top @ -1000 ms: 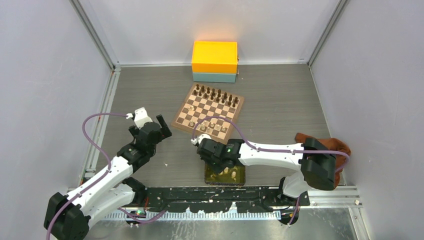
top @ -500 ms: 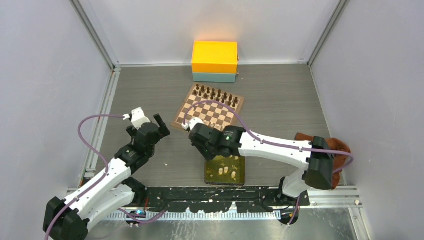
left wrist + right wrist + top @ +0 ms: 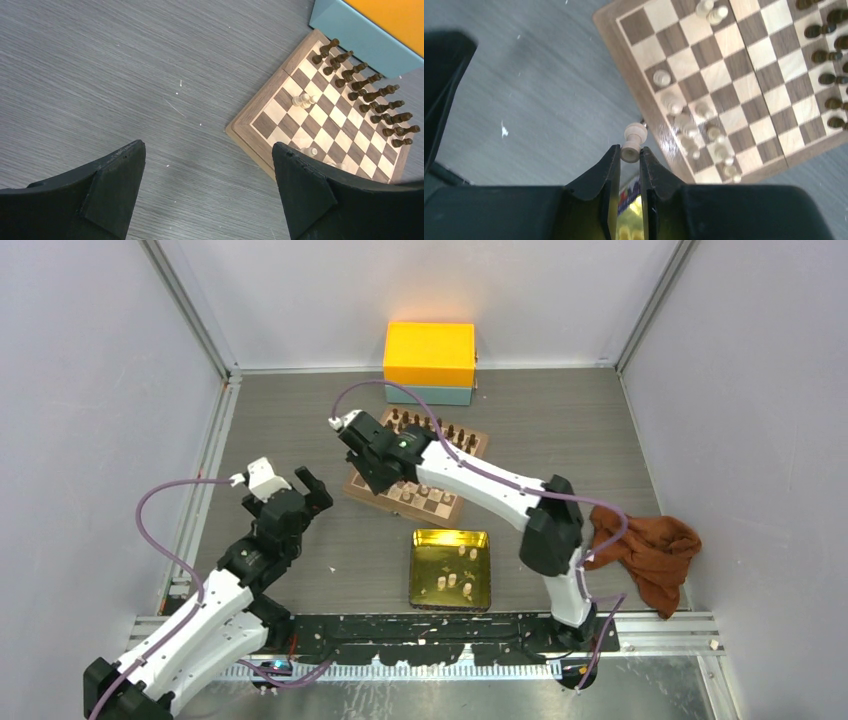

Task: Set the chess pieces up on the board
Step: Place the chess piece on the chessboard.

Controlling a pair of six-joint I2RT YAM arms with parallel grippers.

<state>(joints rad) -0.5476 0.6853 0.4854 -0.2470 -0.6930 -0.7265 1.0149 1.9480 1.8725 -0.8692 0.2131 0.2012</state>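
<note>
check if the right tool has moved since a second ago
Yes: the right tool, pinching a cream piece, went from above the gold tray to over the board at its near-left part.

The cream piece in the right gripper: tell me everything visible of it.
The cream piece is small, pale and wood-like, turned, with a flared round end and a narrower waist. The right gripper pinches its other end, jaws closed on both sides, so it sticks out past them. It hangs in the air, touching nothing else, seen in the wrist view against the grey table just beside the board. Which piece it is cannot be told.
</note>
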